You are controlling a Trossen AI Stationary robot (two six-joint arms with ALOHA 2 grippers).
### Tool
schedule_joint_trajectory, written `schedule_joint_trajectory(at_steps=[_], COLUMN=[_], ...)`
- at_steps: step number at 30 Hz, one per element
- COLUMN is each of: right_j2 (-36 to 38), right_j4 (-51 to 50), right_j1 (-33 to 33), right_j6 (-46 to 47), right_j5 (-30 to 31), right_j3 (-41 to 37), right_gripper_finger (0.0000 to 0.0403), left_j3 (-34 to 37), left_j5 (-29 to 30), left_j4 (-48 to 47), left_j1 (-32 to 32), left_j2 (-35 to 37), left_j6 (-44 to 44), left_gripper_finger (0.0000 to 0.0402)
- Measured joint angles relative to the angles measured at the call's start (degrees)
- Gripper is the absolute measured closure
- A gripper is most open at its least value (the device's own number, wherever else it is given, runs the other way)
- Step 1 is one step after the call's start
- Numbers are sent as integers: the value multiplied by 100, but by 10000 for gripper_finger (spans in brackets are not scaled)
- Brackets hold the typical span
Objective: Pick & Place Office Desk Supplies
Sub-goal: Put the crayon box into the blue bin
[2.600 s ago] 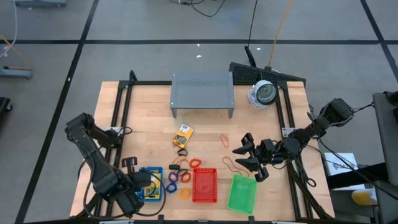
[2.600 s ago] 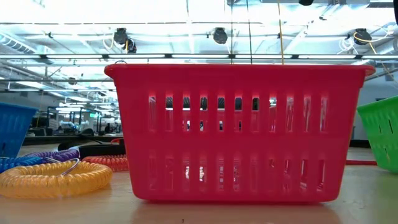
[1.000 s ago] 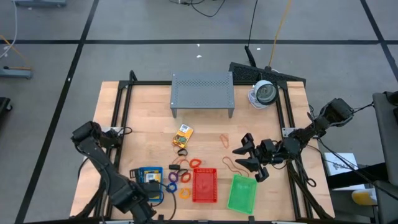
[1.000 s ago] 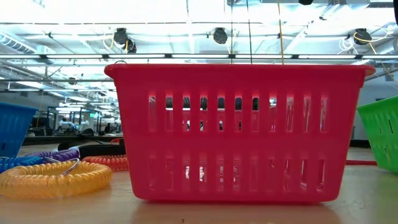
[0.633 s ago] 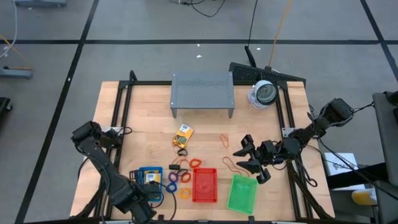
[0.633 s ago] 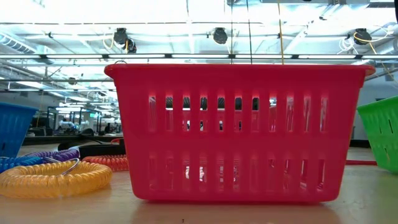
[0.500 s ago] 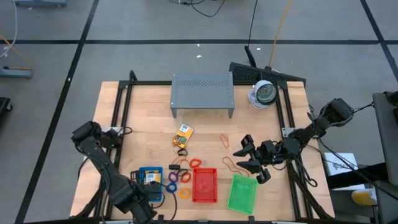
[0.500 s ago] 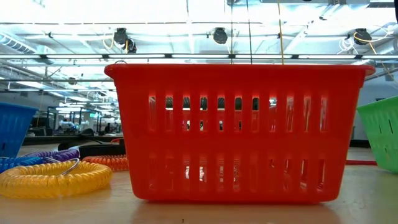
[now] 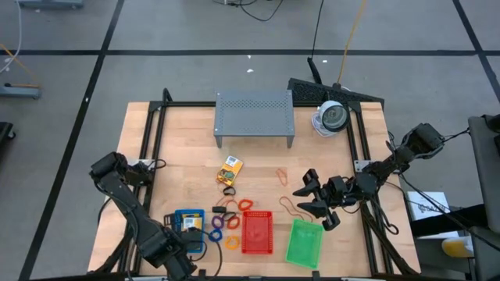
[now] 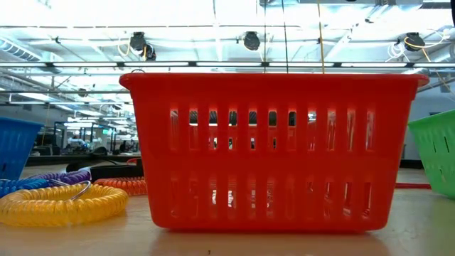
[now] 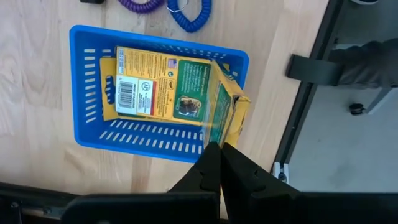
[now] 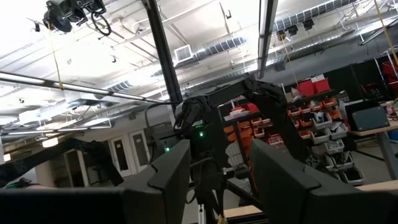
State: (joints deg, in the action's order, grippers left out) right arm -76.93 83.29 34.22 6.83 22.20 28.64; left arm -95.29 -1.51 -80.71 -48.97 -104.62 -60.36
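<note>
Left gripper (image 11: 219,149) closed on yellow-and-green crayon box (image 11: 168,84) over blue tray (image 11: 93,134).

Worktop (image 9: 180,156): pale wood, ringed by a black frame.
Metal shelf (image 9: 254,115): grey, perforated top, standing near the middle of the far edge.
Round device (image 9: 333,117): white and grey, by the far right corner, just beside the shelf.
Floor (image 9: 195,39): grey, crossed by dark lines, with cables trailing beyond the far edge.
</note>
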Motion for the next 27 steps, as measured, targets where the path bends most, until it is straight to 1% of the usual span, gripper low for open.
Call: schedule_joint_trajectory(at_steps=[9, 16, 27], right_j2=[0, 0, 0], right_j4=[0, 0, 0], right_j1=[2, 2, 2], right_j6=[0, 0, 0], right_j5=[0, 0, 0], right_j3=[0, 0, 0], right_gripper_finger=[248, 248, 248], left_j3=[396, 565, 621], left_j5=[10, 227, 934], left_j4=[-2, -2, 1], left_j1=[1, 116, 320], left_j2=[0, 0, 0], left_j6=[-108, -47, 164], left_gripper_finger=[401, 401, 401])
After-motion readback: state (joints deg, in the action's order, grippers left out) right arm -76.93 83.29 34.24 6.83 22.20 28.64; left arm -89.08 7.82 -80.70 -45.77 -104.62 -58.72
